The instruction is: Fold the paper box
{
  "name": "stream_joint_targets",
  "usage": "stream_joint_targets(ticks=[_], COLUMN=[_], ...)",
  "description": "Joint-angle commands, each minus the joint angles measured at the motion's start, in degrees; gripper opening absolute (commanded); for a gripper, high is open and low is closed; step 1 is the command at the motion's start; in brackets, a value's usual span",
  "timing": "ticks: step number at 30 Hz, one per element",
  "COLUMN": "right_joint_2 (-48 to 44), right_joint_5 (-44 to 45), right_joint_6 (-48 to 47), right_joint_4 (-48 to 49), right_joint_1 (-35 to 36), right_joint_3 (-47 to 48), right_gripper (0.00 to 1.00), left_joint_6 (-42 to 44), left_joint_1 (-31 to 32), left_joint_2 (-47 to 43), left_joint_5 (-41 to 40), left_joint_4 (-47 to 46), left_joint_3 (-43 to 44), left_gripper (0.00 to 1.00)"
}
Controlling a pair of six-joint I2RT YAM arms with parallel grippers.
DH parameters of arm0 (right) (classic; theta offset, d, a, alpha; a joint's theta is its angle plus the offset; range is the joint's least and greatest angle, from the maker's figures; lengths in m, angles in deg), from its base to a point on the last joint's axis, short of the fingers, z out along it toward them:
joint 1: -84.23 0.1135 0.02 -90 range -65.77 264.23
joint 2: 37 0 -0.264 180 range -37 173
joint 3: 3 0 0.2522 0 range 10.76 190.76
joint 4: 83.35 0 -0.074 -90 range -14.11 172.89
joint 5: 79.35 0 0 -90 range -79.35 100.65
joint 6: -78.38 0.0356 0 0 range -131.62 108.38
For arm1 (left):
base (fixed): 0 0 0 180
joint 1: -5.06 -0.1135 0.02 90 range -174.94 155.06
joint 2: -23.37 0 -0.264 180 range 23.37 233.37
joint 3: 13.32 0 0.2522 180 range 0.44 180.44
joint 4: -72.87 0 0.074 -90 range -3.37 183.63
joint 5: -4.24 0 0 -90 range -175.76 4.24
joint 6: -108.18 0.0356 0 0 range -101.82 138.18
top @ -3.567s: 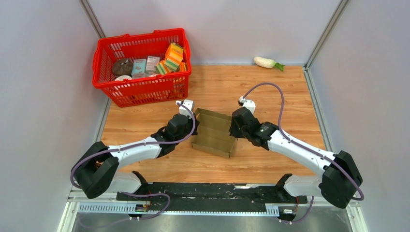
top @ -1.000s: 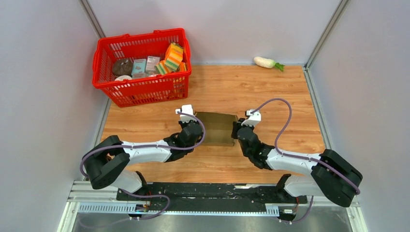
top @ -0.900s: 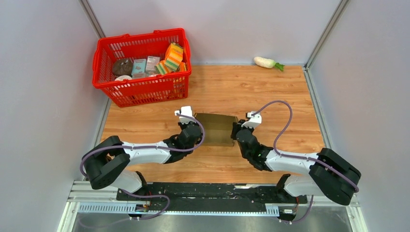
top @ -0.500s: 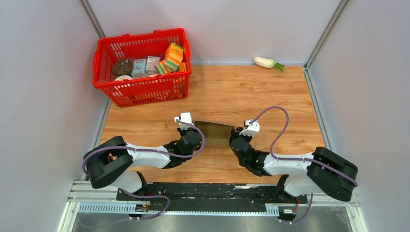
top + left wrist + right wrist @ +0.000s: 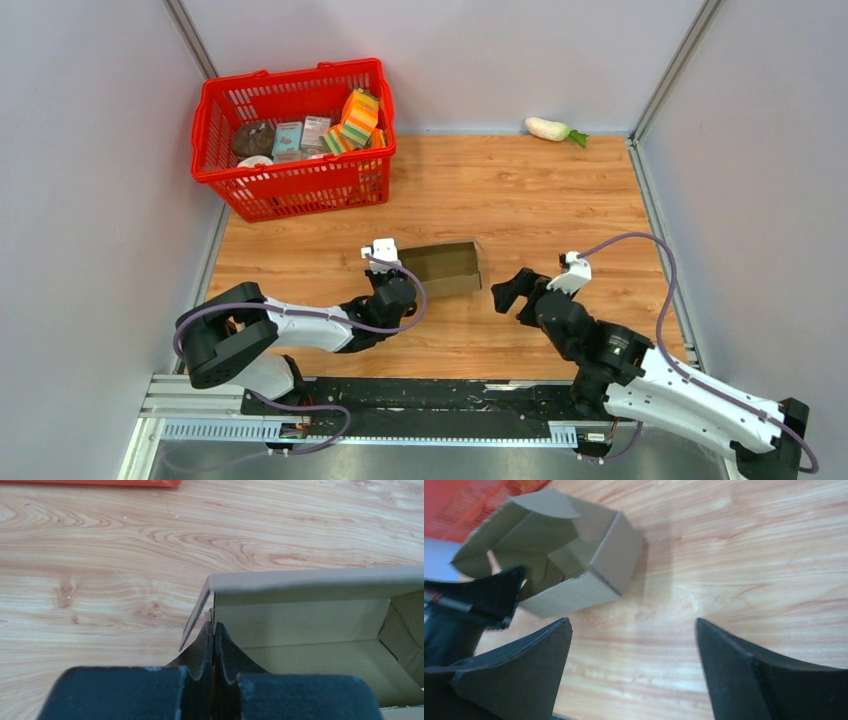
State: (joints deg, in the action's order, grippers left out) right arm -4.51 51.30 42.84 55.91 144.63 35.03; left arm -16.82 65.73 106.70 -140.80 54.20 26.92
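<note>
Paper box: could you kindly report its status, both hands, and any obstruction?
Left hand shut on wall of paper box. Right hand open, apart from it. Walls up, box unclosed. Red basket well away.

A robot test cell in a lab: plain grey partition walls [image 5: 90,150], wood-grain tabletop [image 5: 520,190], arm mounting rail [image 5: 430,393].

the right gripper [image 5: 632,621] has let go of the paper box [image 5: 445,268], jaws spread wide, and backed away.

No readable text anywhere; print on packages [image 5: 345,120] in basket [image 5: 300,190] too small.
</note>
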Motion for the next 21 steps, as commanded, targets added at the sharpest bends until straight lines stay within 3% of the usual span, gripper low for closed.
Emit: stream_joint_targets(ticks=[1,2,3,4,6,10,12,16,20,21], right_joint_2=[1.7,3.8,6.2,10.8,15.6,19.4,22.7,28.9,32.8,33.7], right_joint_5=[-21.9,-27.8,-38.9,-43.8,-50.5,-50.6,-44.9,-41.9,-40.7,-40.7], right_joint_6=[-0.7,-1.3,-1.3,-0.2,3.5,11.8,19.2,25.0,32.9,34.3], right_joint_4=[-9.8,-9.2,-9.1,-9.1,-7.5,1.6,0.7,-1.2,1.9,3.2], right_joint_1=[-9.2,-12.5,-15.6,-20.5,-23.0,-23.0,-23.0,-22.9,-22.8,-22.5], right_joint_3=[10.0,11.8,15.3,16.9,19.8,23.1,24.8,30.0,29.3,28.6], right_gripper=[1.00,1.00,1.00,1.00,1.00,1.00,1.00,0.96,0.80,0.72], left_joint_6=[1.8,1.9,2.0,2.2,2.7,2.7,3.4,4.1,4.7,4.7], left_joint_1=[0.8,0.9,0.9,1.0,1.4,1.9,2.3,3.1,3.7,3.8], left_joint_2=[-0.7,-0.5,-0.2,0.1,1.0,1.4,1.7,2.0,2.0,2.1], left_joint_5=[-3.2,-3.2,-3.1,-3.1,-3.8,-4.6,-5.2,-6.4,-8.1,-8.1], left_joint_4=[0.6,0.6,0.6,0.6,0.6,0.8,1.0,2.0,3.0,3.2], left_joint_3=[-1.1,-1.1,-1.0,-0.6,-0.4,0.3,0.8,1.8,2.5,2.7], left_gripper=[0.00,0.00,0.00,0.00,0.00,0.00,0.00,0.00,0.00,0.00])
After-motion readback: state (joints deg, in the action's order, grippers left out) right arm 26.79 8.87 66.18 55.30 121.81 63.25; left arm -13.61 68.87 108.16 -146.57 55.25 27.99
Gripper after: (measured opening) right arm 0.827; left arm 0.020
